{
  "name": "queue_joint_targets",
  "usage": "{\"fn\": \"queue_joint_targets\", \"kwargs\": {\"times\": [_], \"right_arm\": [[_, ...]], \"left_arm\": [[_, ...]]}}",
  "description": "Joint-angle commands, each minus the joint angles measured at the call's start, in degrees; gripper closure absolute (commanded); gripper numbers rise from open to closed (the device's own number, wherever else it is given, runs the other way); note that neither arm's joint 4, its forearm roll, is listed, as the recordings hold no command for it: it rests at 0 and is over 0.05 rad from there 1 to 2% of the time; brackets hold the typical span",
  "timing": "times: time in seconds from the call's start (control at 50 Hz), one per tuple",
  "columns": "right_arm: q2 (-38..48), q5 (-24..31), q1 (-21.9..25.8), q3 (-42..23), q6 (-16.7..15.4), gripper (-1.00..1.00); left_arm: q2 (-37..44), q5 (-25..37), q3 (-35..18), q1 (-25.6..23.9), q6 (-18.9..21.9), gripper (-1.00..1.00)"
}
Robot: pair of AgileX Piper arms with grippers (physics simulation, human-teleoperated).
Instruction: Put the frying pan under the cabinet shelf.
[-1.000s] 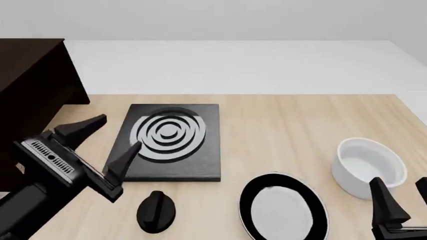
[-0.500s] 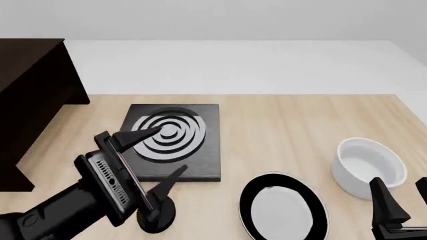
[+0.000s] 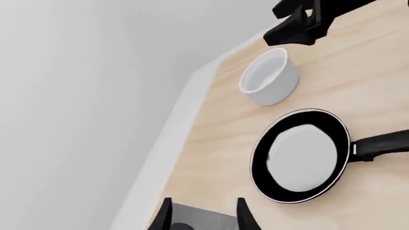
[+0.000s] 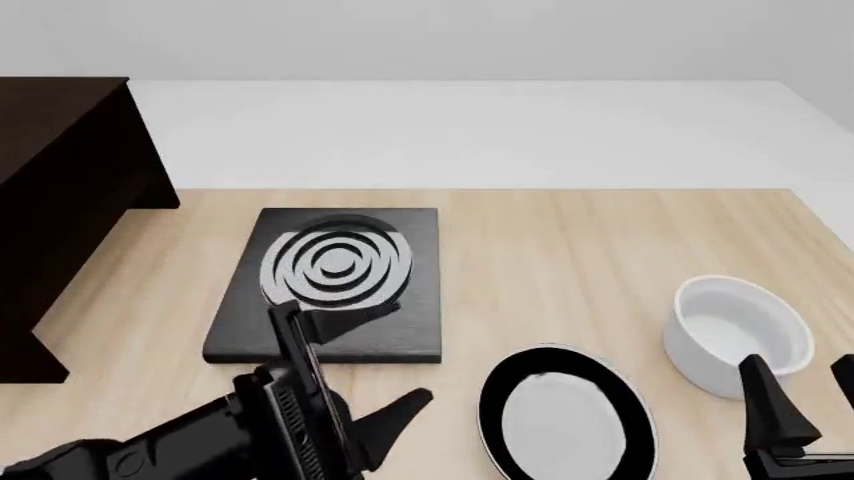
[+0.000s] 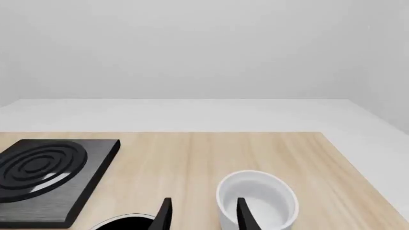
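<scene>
1. The bench (image 4: 587,250) is pale wood with a white floor and grey wall beyond.
2. The cabinet shelf (image 4: 60,190) stands at the far left.
3. The frying pan (image 4: 567,420) lies near front, between the burner slab (image 4: 334,285) and the white bowl (image 4: 741,335).
4. The left tool (image 4: 358,360) gapes empty; the right tool (image 5: 201,213) is likewise parted.

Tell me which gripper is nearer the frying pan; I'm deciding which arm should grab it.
Left, narrowly. The left gripper is open just left of the frying pan, near its rim. The right gripper sits open at the pan's right, beside the white bowl.
</scene>
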Motion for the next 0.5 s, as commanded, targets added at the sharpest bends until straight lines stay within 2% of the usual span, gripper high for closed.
{"fn": "queue_joint_targets", "kwargs": {"times": [0.02,0.28,0.5], "right_arm": [[0.01,0.0,0.01,0.0,0.01,-1.0],[-0.01,0.0,0.01,0.0,0.0,-1.0],[0.0,0.0,0.01,0.0,0.01,-1.0]], "left_arm": [[3.27,-2.04,0.34,-3.78,3.25,-1.0],[6.71,-4.28,0.36,-7.27,6.64,-1.0],[9.25,-5.6,0.68,-9.6,7.63,-1.0]]}}
